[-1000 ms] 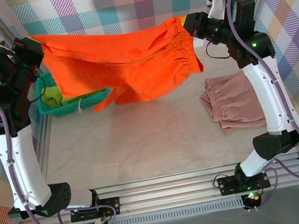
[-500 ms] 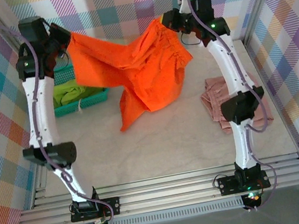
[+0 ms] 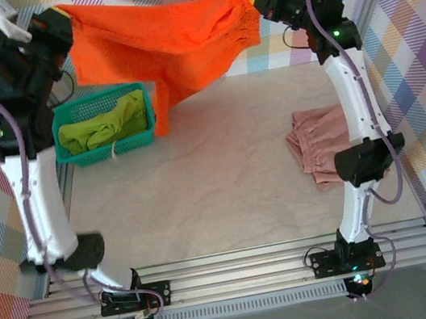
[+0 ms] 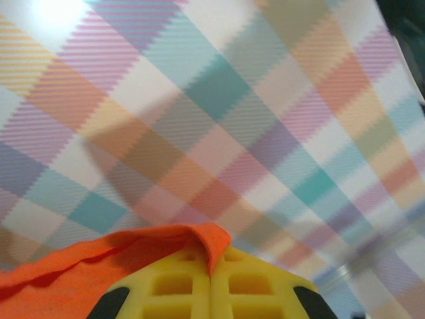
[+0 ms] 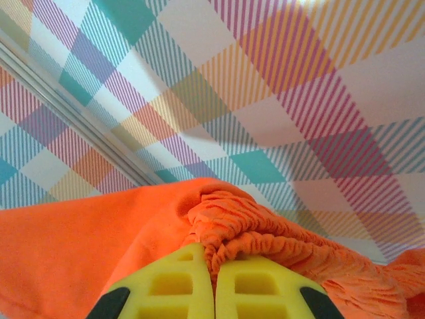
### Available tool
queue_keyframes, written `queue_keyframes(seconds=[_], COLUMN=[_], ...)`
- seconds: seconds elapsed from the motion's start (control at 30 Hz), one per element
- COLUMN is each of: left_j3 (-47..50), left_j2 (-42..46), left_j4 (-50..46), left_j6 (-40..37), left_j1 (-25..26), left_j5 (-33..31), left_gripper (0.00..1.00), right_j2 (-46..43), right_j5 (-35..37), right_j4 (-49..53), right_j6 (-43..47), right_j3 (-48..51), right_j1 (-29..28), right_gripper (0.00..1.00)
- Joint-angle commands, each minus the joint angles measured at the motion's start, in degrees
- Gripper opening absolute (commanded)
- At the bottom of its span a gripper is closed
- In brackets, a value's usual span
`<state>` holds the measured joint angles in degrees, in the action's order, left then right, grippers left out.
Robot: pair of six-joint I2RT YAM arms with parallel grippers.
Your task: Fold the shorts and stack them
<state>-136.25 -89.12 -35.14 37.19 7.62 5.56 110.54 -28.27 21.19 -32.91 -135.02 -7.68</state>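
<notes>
Shorts in hand: the bright orange cloth shorts [image 3: 170,48] hang in the air above the far end of the pale tabletop [image 3: 221,207], stretched between the two arms. One leg droops toward the basket side. This garment is unfolded and touches no surface.

Left pincer [image 3: 60,15]: pressed together on the left edge of the orange shorts. In the left wrist view its yellow fingers [image 4: 166,289] meet, with an orange hem caught in the seam between them.

Right pincer [image 3: 255,1]: pressed together on the gathered elastic waistband at the right end. In the right wrist view its yellow fingers [image 5: 169,286] meet, with ruched fabric bunched at the tips.

Dusty pink cloth shorts [image 3: 318,150]: these lie on the tabletop at the right, partly behind the right arm. They appear folded into a compact shape and are judged to be the base of the stack.

Lime green cloth shorts [image 3: 105,124]: these lie crumpled inside the teal plastic mesh basket [image 3: 110,153] at the far left and are not yet handled.

Progress estimate: roughly one garment of three is complete.

Remaining steps:
1. Lay the orange shorts flat.
2. Fold them.
3. Place them on the pink shorts.
4. Repeat with the green shorts
</notes>
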Motion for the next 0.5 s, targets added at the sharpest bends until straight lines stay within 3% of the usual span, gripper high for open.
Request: queue_keyframes(seconds=[0.0,0.13,0.27,0.47], left_j3=[19.35,41.55,56.55,64.8], left_j2=[8.99,20.88,30.13,41.99], left_j4=[8.91,13.44,12.39,4.91], left_j6=[-4.77,-4.38,-3.62,-4.88], left_j1=[3.96,7.65,10.51,11.01], left_j5=[0.9,0.49,-0.67,-8.14], left_gripper=[0.0,0.0,0.0,0.0], right_j2=[-5.29,-12.81,-20.1,-31.33], right_j5=[-3.13,-2.33,0.91,4.28], right_j4=[-6.31,-9.47,-6.8,-1.44], right_j6=[4.79,9.5,13.91,12.67], right_j3=[11.85,29.88,43.68,60.99], right_j1=[0.01,0.04,0.06,0.04], right_gripper=[0.0,0.0,0.0,0.0])
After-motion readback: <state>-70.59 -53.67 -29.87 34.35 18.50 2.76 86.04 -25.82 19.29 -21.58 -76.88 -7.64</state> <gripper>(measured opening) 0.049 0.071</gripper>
